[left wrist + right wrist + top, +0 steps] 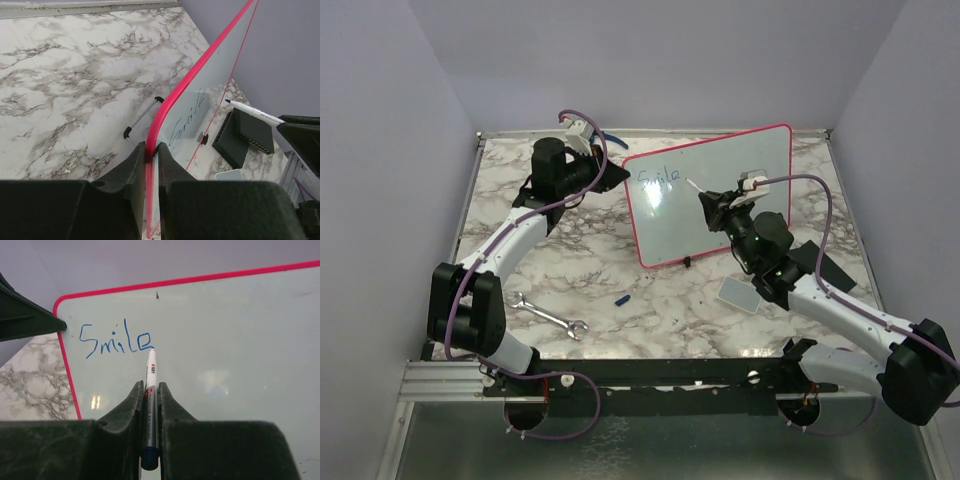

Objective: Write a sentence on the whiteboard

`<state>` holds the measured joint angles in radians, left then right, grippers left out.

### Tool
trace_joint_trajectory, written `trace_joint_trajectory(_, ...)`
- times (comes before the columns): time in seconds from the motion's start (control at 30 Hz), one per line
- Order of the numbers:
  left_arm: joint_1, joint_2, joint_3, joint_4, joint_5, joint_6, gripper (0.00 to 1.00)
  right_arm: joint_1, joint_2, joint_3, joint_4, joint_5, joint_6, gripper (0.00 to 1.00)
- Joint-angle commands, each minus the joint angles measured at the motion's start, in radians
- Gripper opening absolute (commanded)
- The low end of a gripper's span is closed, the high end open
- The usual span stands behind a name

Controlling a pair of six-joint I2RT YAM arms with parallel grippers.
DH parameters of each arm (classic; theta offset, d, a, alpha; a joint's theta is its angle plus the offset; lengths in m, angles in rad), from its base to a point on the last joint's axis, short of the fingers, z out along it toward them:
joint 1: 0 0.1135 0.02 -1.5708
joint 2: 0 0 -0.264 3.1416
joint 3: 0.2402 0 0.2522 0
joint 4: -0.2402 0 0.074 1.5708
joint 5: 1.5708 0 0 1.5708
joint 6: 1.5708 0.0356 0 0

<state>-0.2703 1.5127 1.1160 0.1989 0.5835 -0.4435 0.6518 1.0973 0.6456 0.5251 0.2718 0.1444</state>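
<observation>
Blue handwritten "Smile" (116, 340) sits upper-left on the glossy white, pink-framed whiteboard (240, 340), standing on the marbled desk (600, 270). Right fingers (125, 410) clamp a white marker (149, 385), tip at the last "e"; blank board lies rightward. Left fingers (132, 170) pinch the board's left edge.

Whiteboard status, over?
Left end effector clamped on whiteboard edge. Right end effector shut on marker, tip at the sentence, "Smile" written. Nothing blocking the writing path.

Lab test cell — plain walls (380, 120), marble-print table (590, 280), aluminium rail (440, 380).
</observation>
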Motion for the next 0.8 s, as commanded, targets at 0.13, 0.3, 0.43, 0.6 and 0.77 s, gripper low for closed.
trace_joint_trajectory(0.13,0.004,-0.033,-0.004,0.006,-0.023,0.019,0.03,-0.024,0.016,0.008,-0.019,-0.013,-0.017,0.00)
trace_joint_trajectory(0.3,0.004,-0.032,-0.005,0.006,-0.021,0.020,0.03,-0.028,0.045,0.023,0.002,-0.025,-0.021,0.00)
trace_joint_trajectory(0.43,0.005,-0.033,-0.005,0.005,-0.021,0.019,0.03,-0.031,0.064,0.030,0.018,-0.028,-0.020,0.00)
trace_joint_trajectory(0.6,0.005,-0.030,-0.003,0.006,-0.020,0.021,0.03,-0.031,0.069,0.031,0.035,-0.031,-0.020,0.00)
trace_joint_trajectory(0.77,0.005,-0.027,-0.002,0.006,-0.019,0.022,0.03,-0.031,0.063,0.034,0.042,-0.032,-0.020,0.00)
